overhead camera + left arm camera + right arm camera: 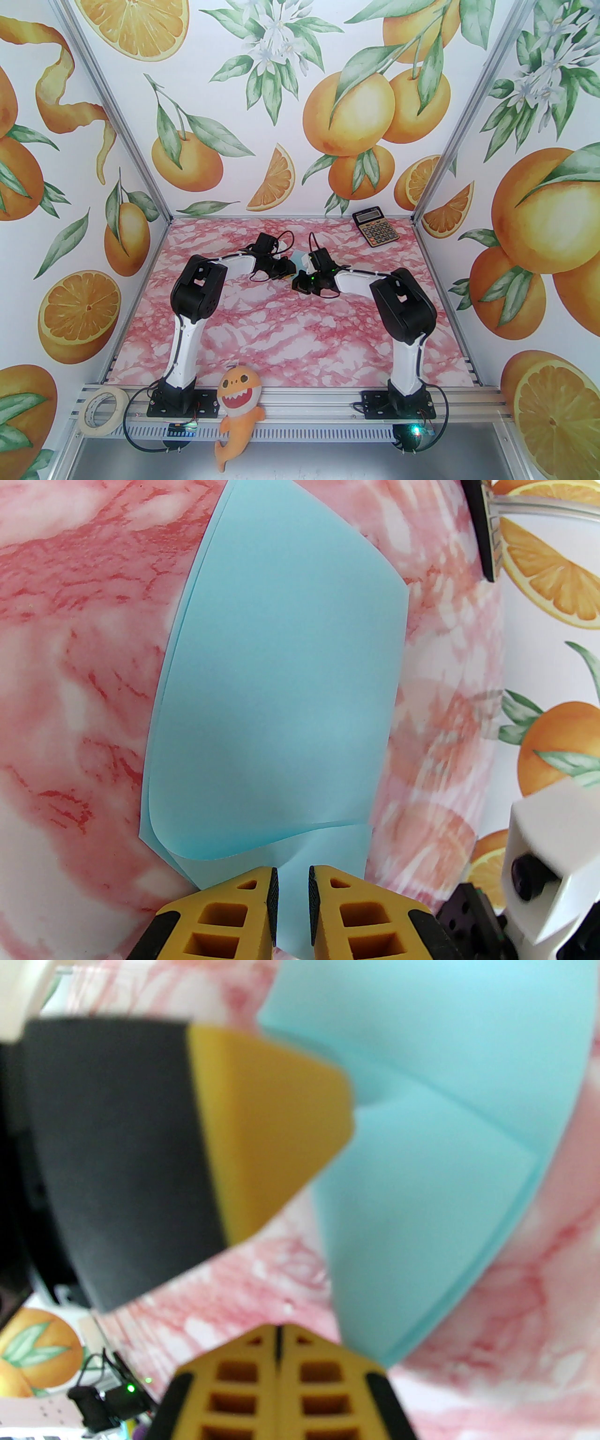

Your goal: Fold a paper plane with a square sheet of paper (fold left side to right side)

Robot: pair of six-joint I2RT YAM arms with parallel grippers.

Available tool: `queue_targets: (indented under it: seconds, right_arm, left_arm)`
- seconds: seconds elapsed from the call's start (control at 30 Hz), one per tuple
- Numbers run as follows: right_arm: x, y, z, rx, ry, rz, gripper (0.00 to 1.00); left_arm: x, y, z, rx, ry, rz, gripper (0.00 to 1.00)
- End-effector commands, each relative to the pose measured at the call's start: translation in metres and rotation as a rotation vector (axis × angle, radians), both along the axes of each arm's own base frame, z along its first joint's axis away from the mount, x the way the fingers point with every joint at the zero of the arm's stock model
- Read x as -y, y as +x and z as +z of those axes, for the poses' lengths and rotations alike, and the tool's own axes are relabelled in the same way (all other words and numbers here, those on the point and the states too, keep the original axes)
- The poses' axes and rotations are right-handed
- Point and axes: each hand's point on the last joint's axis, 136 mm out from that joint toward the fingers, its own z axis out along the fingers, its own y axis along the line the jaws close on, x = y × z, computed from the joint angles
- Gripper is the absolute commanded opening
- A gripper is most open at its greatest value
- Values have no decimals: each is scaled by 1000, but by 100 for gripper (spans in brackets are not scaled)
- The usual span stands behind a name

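Left gripper [293,883] sat with jaws narrowly apart, tips on the near edge of the thin pale-blue square sheet of paper [281,691], which was doubled over with its top layer bulging just ahead. Right gripper [280,1335] was pinched together and empty, paper just ahead-right. Probably the half-fold step; next calls for pressing the crease flat.

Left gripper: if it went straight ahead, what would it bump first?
The square sheet of paper: it starts between the fingertips of the left gripper and stretches ahead. Past it probably comes pink table, but depth is unclear.
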Motion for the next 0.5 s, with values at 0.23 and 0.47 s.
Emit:
queue_targets:
  seconds: [0.23, 0.47]
  right_arm:
    - [11, -3, -26, -46, -38, -18, 1]
    - [22, -5, -35, -61, -62, -33, 1]
  left_arm:
    - [4, -5, -5, 0, 4, -15, 20]
    - [3, -4, -5, -1, 6, -13, 20]
